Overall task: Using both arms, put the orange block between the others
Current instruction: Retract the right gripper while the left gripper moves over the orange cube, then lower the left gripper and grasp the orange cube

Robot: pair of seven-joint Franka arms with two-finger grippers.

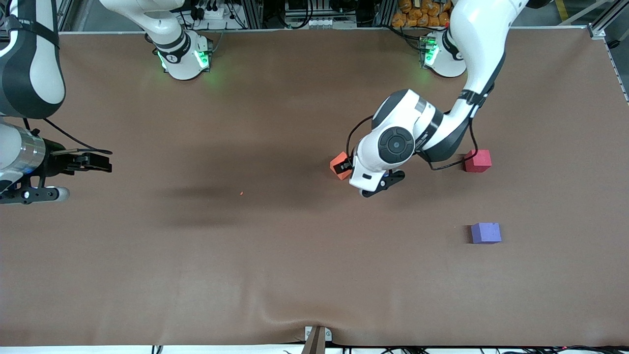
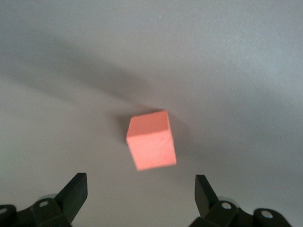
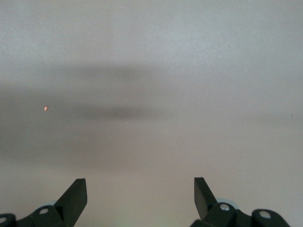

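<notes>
Sitting loose on the desk, the orange block (image 1: 339, 164) is lying around the middle, a little toward the left arm's end, and is not yet between the others. The left gripper (image 1: 369, 183) is hanging right over it with its fingers (image 2: 75, 191) spread wide and nothing in them; in the left wrist view the block (image 2: 151, 140) is showing just ahead of the gap, untouched. So the pick-up is only being lined up; grasping, carrying and setting down are all left to do. The red cube (image 1: 477, 161) and the purple cube (image 1: 486, 232) are standing apart near the left arm's edge, purple nearer the front camera, with a bare gap between them. The right gripper (image 1: 73, 169) is waiting over the right arm's edge, open and empty.
</notes>
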